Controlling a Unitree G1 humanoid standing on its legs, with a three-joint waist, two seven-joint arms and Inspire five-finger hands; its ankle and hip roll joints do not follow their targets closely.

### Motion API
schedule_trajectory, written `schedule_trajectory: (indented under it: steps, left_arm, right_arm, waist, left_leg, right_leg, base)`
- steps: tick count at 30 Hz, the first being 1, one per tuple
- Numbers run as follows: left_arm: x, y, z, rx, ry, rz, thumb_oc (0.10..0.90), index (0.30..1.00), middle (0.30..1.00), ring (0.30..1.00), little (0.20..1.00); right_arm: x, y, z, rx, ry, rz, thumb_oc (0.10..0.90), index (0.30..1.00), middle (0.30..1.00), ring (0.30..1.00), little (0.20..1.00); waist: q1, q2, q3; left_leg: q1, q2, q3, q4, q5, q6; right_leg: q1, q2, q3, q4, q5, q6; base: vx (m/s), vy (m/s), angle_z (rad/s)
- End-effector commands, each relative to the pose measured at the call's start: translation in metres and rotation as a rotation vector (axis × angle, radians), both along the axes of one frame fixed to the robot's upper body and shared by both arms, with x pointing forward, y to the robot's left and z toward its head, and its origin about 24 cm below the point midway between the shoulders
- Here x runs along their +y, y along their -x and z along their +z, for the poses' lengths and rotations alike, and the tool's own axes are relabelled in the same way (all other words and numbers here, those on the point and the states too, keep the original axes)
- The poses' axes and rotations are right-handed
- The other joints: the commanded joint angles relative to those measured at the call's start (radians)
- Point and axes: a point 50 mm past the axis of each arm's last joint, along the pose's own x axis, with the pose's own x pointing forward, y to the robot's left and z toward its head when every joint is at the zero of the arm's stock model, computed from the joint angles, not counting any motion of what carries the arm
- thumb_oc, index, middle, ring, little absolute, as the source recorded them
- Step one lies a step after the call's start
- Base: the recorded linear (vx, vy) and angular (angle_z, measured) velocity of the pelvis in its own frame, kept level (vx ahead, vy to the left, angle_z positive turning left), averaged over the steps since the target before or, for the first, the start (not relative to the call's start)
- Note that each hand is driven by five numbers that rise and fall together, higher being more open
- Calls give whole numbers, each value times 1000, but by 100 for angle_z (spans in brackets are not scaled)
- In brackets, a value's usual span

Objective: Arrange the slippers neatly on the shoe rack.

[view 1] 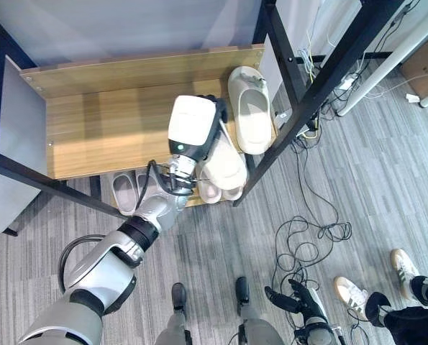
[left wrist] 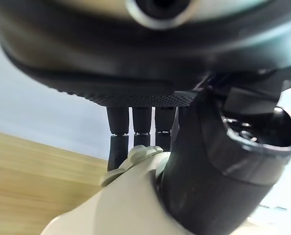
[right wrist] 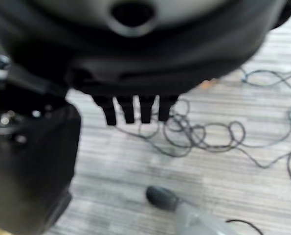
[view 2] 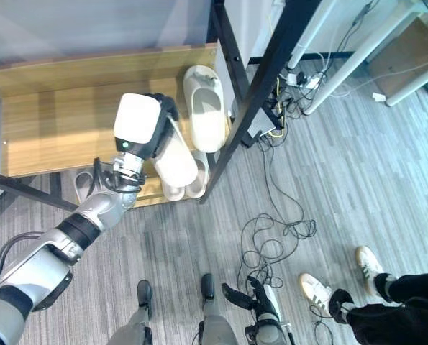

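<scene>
While one cream slipper [view 1: 248,108] lies flat on the wooden shelf [view 1: 106,122] of the shoe rack [view 1: 293,79], the left hand [view 1: 212,118] grips a second cream slipper [view 1: 223,167] just beside it. Two grey slippers [view 1: 125,192] sit below. Fingers [left wrist: 141,128] curled over the held slipper appear from the left wrist. The right hand [right wrist: 135,110] hangs relaxed above the floor [right wrist: 223,166].
</scene>
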Motion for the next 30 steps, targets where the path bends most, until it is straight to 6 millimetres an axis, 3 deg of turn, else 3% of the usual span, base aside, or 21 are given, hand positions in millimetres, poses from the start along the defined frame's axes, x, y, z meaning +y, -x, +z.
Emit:
schedule_trajectory:
  steps: [1,3,6,11,14,18,27,30]
  left_arm:
    - [-23,-15,21,8,-100,-5,400,300,300,300,300]
    - [-19,-21,29,-12,-146,39,400,300,300,300,300]
    - [-14,-24,57,-90,-137,55,400,300,300,300,300]
    - [-19,-6,96,-283,-93,-38,400,300,300,300,300]
    - [-30,5,101,-343,-121,-107,400,300,300,300,300]
    - [-30,9,97,-386,-190,-120,400,300,300,300,300]
    - [6,3,123,-465,-249,22,400,300,300,300,300]
    - [10,2,130,-485,-257,44,400,300,300,300,300]
  right_arm:
    - [-31,-3,11,-48,90,-60,800,900,900,900,900]
    - [-34,-2,12,-49,99,-58,800,900,900,900,900]
    - [-38,-2,13,-57,103,-66,800,900,900,900,900]
    - [-35,9,7,-25,100,-70,800,900,900,900,900]
    - [-35,15,4,1,93,-90,800,900,900,900,900]
    - [-34,16,2,16,96,-94,800,900,900,900,900]
    - [-34,21,0,24,89,-119,800,900,900,900,900]
    - [-33,22,0,22,80,-122,800,900,900,900,900]
  waist:
    - [-27,29,20]
    - [-34,32,17]
    - [-39,37,13]
    - [-28,54,11]
    - [-22,61,9]
    - [-17,67,6]
    - [-21,68,16]
    - [-23,69,17]
  left_leg:
    - [-49,-64,-40,2,-36,25]
    - [-55,-64,-36,2,-36,25]
    - [-65,-63,-37,2,-34,21]
    - [-61,-67,-43,2,-39,21]
    - [-54,-68,-51,2,-42,21]
    - [-49,-69,-54,2,-46,20]
    - [-55,-64,-38,2,-42,18]
    - [-58,-65,-39,2,-41,18]
  right_leg:
    - [-59,6,68,12,1,76]
    - [-67,7,73,11,3,77]
    - [-77,7,74,9,5,78]
    - [-72,8,69,8,-1,78]
    - [-63,8,62,8,-7,75]
    - [-58,9,57,7,-9,76]
    - [-66,9,62,6,-1,78]
    - [-70,9,63,6,-1,77]
  base:
    - [19,-2,-16]
    - [12,-1,-4]
    - [0,0,0]
    - [32,-8,-7]
    - [0,0,0]
    - [6,-3,1]
    - [2,-2,0]
    - [-2,2,-1]
